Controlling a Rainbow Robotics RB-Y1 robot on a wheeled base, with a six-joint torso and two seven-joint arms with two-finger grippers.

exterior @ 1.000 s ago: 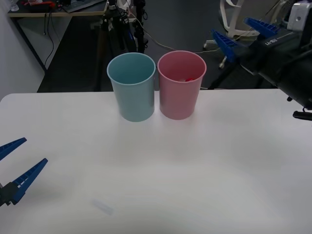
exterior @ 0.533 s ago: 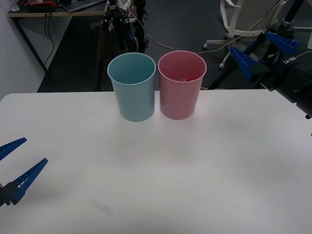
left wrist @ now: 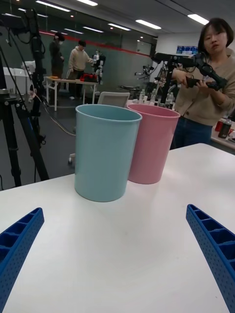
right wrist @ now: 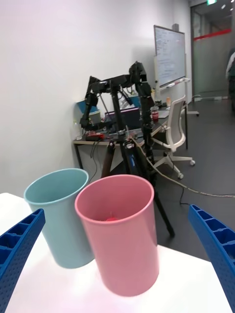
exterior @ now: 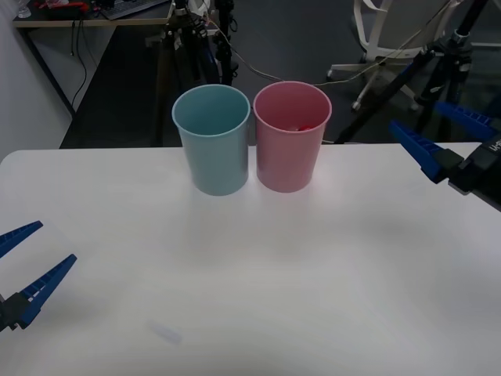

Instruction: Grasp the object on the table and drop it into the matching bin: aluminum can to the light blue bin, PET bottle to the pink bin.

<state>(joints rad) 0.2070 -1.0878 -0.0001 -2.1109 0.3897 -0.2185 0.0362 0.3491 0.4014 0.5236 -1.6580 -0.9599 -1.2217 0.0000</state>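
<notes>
The light blue bin and the pink bin stand side by side, touching, at the far middle of the white table. A small patch of red lies deep inside the pink bin; I take it for the PET bottle, most of it hidden by the wall. My right gripper hangs open above the table's far right edge, apart from the pink bin and with nothing between its fingers. My left gripper rests open near the left front edge, facing the light blue bin.
A black tripod and an office chair stand on the dark floor behind the table. A faint small mark lies on the tabletop near the front. A wide stretch of bare tabletop lies in front of the bins.
My right gripper has moved right and down, away from the pink bin toward the table's right edge. The left gripper and both bins have not moved.
</notes>
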